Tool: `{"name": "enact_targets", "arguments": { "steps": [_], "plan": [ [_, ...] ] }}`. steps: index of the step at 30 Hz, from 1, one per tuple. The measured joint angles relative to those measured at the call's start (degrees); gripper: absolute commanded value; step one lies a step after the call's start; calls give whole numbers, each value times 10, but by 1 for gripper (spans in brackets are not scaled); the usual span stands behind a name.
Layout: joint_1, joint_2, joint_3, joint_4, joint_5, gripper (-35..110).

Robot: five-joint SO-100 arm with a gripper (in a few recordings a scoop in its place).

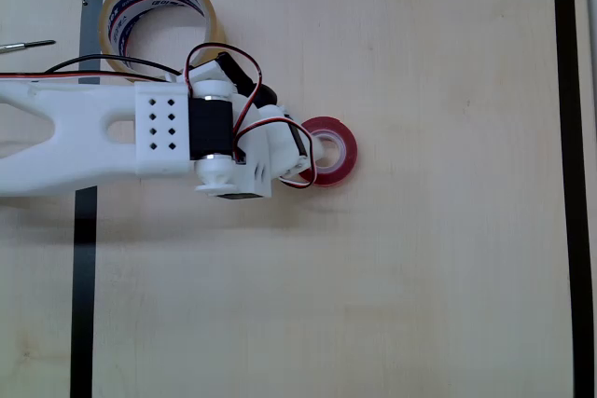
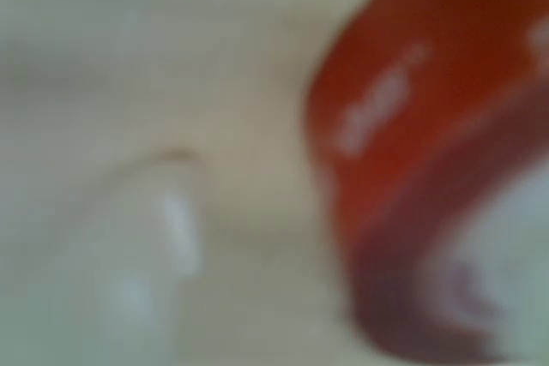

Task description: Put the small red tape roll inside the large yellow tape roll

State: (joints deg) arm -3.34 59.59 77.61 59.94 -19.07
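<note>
The white two-finger end effector sits low over the pale wooden counter, its tips at the left rim of the small flat red tape roll with a white inner core. From the overhead view one tip seems to reach into or over the roll's centre hole, but the arm's body hides the other, so I cannot tell how wide the jaws stand or whether they grip the ring. The wrist view is badly blurred: the red roll fills its right side, and a pale shape at lower left may be a finger.

The red roll lies flat, its hole facing up, immediately right of the end effector in the overhead view. The large translucent amber-yellow tape roll with a printed white core stands well apart, up and to the left near the corner of the black tape border, behind the arm's forearm. In my judgement the carry must therefore run back toward the upper left.
</note>
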Motion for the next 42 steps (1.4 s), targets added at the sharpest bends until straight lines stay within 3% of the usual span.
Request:
{"name": "enact_targets", "arguments": {
  "steps": [4,13,24,32,42],
  "plan": [
    [0,0,0,0,-1,0],
    [6,25,11,45,-3,0],
    [1,252,17,191,-48,0],
    [-119,398,119,257,-48,0],
    [-264,447,308,202,-27,0]
  ]
}}
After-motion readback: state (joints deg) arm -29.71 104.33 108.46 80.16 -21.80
